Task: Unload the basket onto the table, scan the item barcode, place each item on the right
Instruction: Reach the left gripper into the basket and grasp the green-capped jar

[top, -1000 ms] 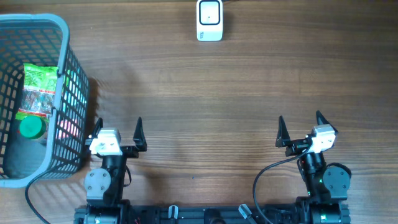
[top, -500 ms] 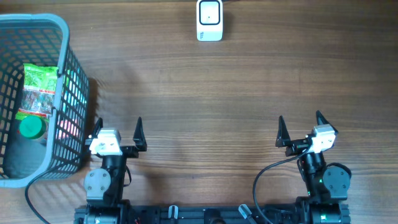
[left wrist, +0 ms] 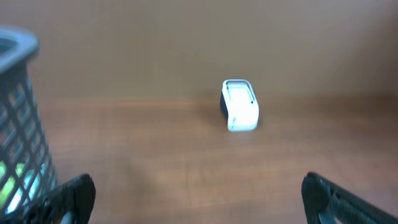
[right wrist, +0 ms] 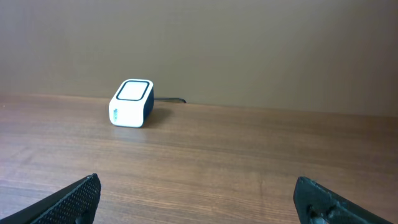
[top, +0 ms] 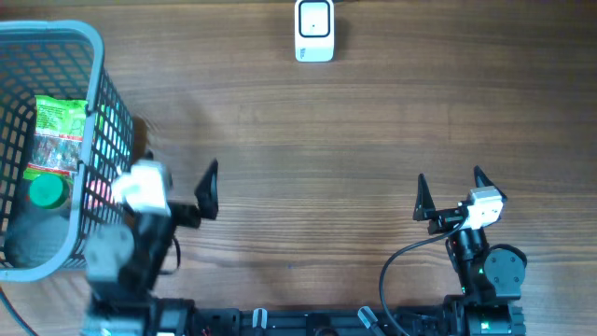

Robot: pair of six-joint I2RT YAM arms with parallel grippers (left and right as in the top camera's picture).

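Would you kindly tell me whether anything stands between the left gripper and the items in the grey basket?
Yes: the grey plastic mesh basket's right wall stands between the open left gripper and the green packet and green-capped bottle inside; the basket's top looks open.

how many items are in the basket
2: a green packet in the middle of the basket and a green-capped bottle just nearer the arms. A pinkish patch by the mesh wall may be a third.
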